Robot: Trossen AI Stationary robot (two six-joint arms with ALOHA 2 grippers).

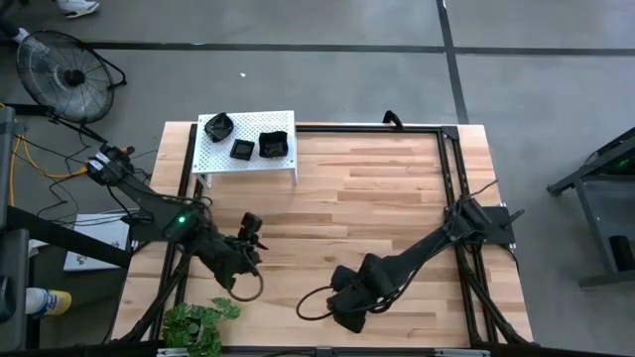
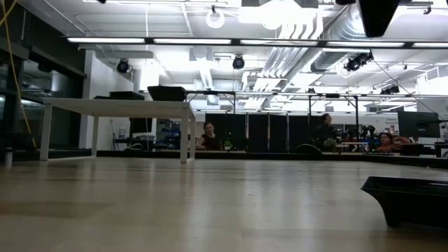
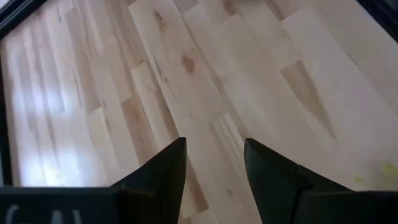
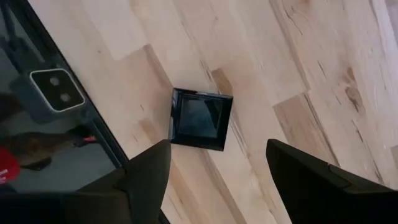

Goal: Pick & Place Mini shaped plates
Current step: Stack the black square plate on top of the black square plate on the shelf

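A square glossy black mini plate [image 4: 201, 118] lies flat on the wooden table close to its near edge. It also shows at the right of the low view [image 2: 406, 199]. My right gripper [image 4: 217, 168] is open and hovers above it, touching nothing; in the high view it is near the table's near edge [image 1: 345, 305], and its arm hides the plate there. Three more black mini plates [image 1: 217, 126] [image 1: 243, 150] [image 1: 274, 145] rest on the white perforated shelf [image 1: 248, 164] at the far left. My left gripper [image 1: 253, 226] is open and empty over bare wood [image 3: 214, 162].
The shelf stands on legs at the far left corner [image 2: 115, 105]. A green plant [image 1: 198, 322] sits at the near left corner. A black frame rail and a small camera [image 4: 56, 90] run along the near edge beside the square plate. People sit in the room beyond the table.
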